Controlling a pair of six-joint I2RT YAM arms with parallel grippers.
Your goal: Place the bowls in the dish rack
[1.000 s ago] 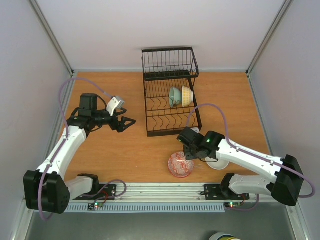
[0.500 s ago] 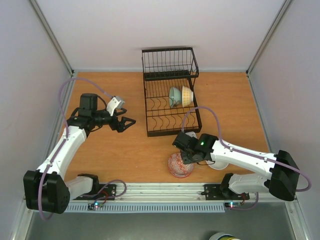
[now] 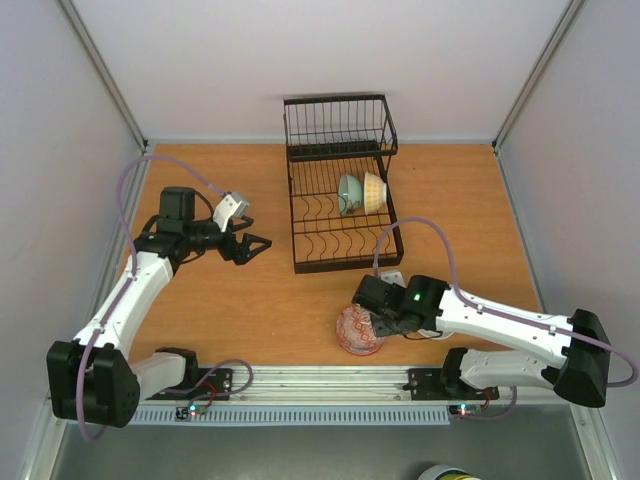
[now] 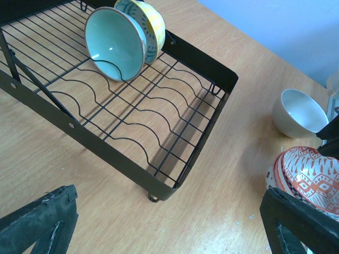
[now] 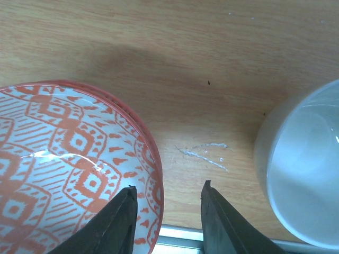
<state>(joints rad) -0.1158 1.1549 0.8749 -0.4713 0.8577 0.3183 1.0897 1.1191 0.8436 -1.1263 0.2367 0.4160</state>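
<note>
A red-patterned bowl (image 3: 356, 332) sits upright on the table near the front edge. My right gripper (image 3: 374, 321) is open over its right rim: in the right wrist view one finger (image 5: 114, 222) is inside the bowl (image 5: 69, 169) and the other stands outside, clear of the rim. A plain white bowl (image 5: 302, 169) stands just right of it. A pale green bowl (image 3: 349, 194) and a blue-and-yellow bowl (image 3: 374, 190) lean on edge in the black dish rack (image 3: 345, 265). My left gripper (image 3: 256, 248) hangs open and empty, left of the rack.
The rack's upright basket section (image 3: 338, 125) stands at the back against the wall. The left wrist view shows the rack's near corner (image 4: 159, 185), the white bowl (image 4: 299, 112) and the red-patterned bowl (image 4: 310, 177). Grey walls close in both sides of the table.
My right gripper has moved level toward the front onto the red-patterned bowl's rim, its jaws a little narrower. The right arm now covers the white bowl from above. The left arm has not moved.
</note>
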